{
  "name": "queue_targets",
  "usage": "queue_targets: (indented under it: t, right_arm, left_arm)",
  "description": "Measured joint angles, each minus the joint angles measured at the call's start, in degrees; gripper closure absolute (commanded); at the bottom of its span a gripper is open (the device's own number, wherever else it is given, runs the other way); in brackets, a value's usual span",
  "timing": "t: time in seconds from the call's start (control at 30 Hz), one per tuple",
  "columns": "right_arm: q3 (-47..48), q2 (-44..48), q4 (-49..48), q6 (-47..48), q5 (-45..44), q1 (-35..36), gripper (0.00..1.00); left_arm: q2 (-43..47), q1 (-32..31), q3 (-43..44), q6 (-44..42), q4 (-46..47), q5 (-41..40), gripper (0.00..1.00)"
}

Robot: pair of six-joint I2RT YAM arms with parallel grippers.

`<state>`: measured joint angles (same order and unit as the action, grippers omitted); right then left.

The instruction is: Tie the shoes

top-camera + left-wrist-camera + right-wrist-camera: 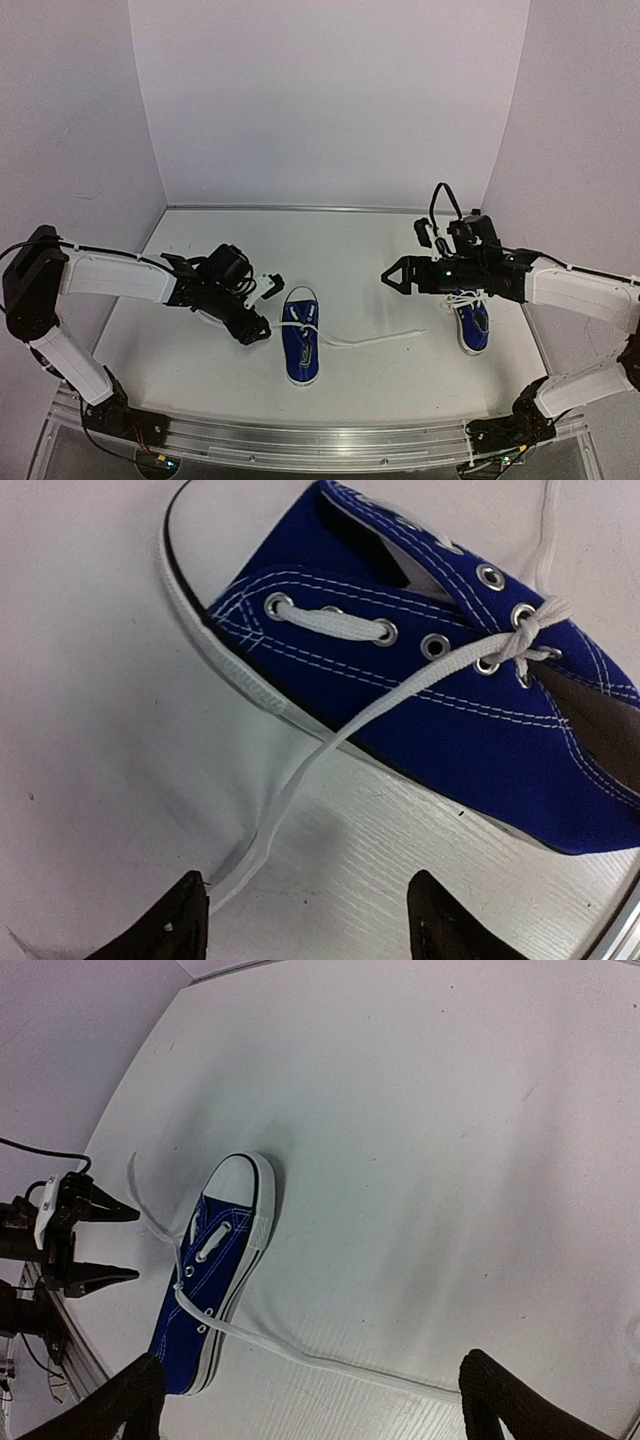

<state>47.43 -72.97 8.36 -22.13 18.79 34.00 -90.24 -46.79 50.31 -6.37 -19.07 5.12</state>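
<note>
Pairs: centre shoe point(301, 352), right shoe point(472, 330); left tool point(308, 888), right tool point(312, 1365).

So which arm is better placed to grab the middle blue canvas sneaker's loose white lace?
Left. The left gripper sits beside the blue canvas sneaker, white lace end at its open fingertips; the right gripper hovers farther off.

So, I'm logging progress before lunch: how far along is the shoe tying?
Done: the middle shoe has its laces crossed in a simple knot, no bow. In hand: the left gripper, open, straddles one lace end on the table; the right gripper hovers open, empty. Left: that bow, plus the second shoe, partly hidden, state unclear.
</note>
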Motion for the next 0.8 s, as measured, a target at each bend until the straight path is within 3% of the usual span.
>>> queue_targets:
  t: [0.47,0.8]
  right_arm:
    - [-1.4,0.0,-1.9,-1.1,3.7,0.0,0.02]
    - [-1.7,0.0,-2.0,-1.4,4.0,0.0,0.02]
  left_arm:
    - [-7.8,-0.2,3.6,-7.8,0.3,0.3,0.61]
    - [-10.0,-0.2,4.3,-9.7,2.6,-0.3,0.68]
